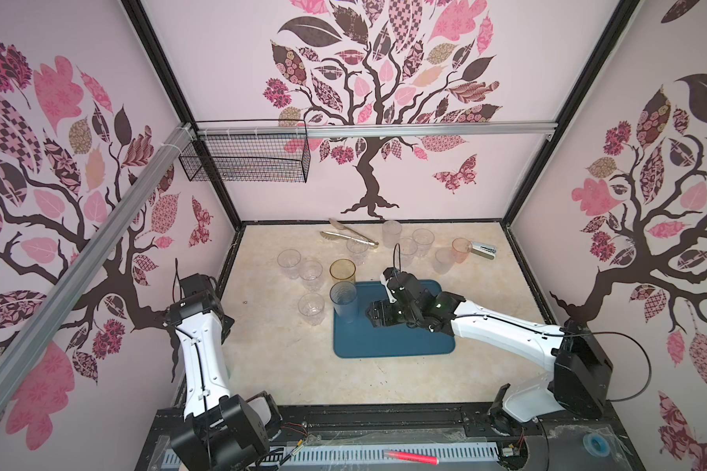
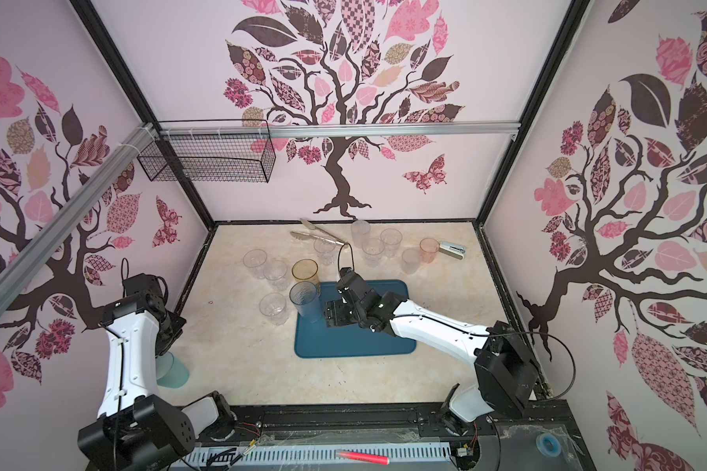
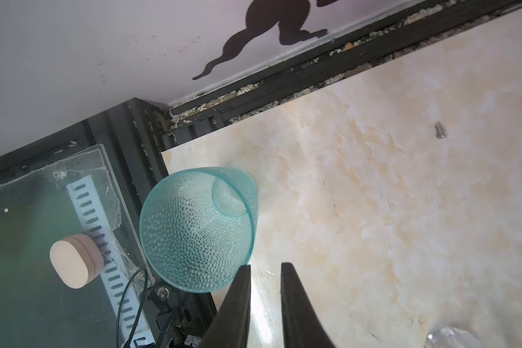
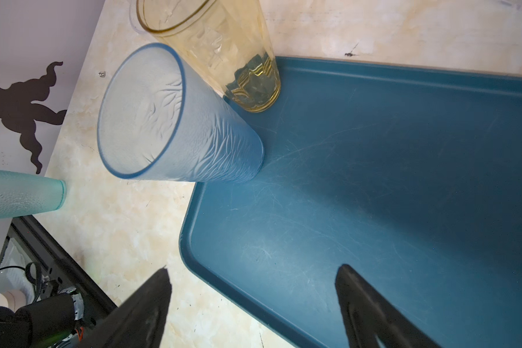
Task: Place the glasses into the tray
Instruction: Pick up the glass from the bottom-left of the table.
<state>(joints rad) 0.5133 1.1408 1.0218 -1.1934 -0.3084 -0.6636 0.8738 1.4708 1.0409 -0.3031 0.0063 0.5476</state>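
Tray [image 1: 392, 342] holds blue glass [image 1: 343, 301] and amber glass [image 1: 342, 271].

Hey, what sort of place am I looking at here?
Probably a robot test booth, not a home: a left arm and right arm stand on a front rail, tree-patterned walls box in a marble-look tabletop, and glasses with a blue tray are laid out.
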